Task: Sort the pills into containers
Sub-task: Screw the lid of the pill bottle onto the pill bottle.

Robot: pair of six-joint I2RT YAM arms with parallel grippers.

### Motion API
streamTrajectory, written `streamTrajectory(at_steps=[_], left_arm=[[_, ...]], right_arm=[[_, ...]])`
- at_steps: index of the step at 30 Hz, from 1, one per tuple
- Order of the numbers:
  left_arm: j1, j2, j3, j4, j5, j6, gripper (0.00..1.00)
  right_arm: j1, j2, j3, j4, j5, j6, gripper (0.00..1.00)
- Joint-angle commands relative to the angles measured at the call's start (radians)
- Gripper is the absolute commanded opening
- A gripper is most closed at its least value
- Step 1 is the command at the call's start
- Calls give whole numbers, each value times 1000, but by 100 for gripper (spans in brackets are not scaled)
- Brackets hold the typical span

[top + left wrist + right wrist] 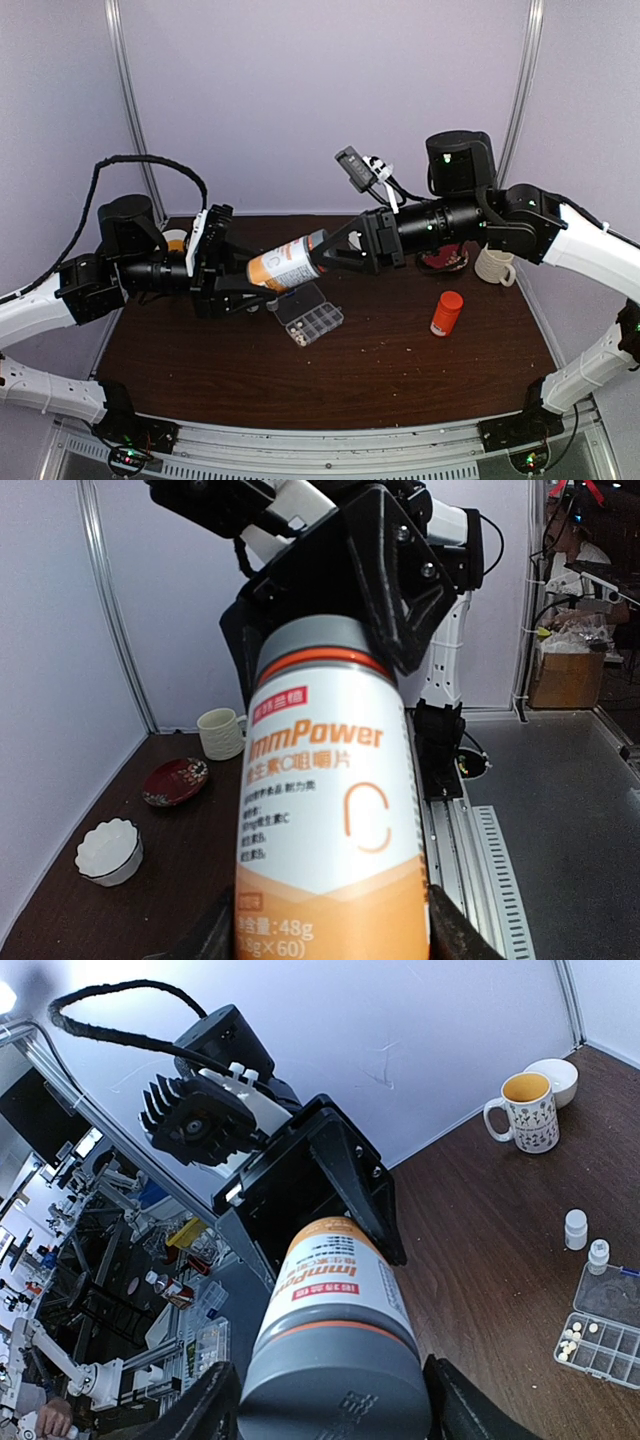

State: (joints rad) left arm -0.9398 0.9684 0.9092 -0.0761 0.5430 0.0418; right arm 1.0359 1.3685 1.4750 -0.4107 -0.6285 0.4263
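Top view: you see the left gripper (258, 283) grasping a white-and-orange cylindrical plastic bottle (290, 265) above the dark brown wooden table (400, 370). The clear plastic rectangular pill organizer (312, 322) lies on the table beneath the bottle.

Left wrist view: its fingers (215, 935) clamp the bottle's body.

Right wrist view: the right gripper (325, 1405) straddles the bottle's grey cap (335, 1375). You cannot tell whether it grips. Tiny whitish pills (570, 1345) sit in some organizer compartments.

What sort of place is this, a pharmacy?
Likely a robotics lab booth, not a pharmacy: plain partition walls around the table, a left arm and right arm bolted to a metal rail, cluttered workbenches beyond.
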Motion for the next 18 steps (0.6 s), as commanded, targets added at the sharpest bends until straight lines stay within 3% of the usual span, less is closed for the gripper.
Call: streamTrajectory(at_steps=[1, 8, 11, 15, 18], left_arm=[[0, -17, -6, 60, 8, 16, 0], [0, -9, -3, 59, 8, 13, 0], [0, -1, 2, 61, 10, 4, 0], [1, 16, 10, 62, 27, 0, 0], [1, 30, 21, 62, 43, -4, 0]], right_arm=[[-7, -29, 5, -5, -12, -9, 61], [-7, -21, 11, -11, -34, -31, 40], [-4, -21, 19, -26, -59, -112, 38], [1, -49, -8, -27, -84, -381, 37], [3, -68, -38, -13, -70, -631, 32]])
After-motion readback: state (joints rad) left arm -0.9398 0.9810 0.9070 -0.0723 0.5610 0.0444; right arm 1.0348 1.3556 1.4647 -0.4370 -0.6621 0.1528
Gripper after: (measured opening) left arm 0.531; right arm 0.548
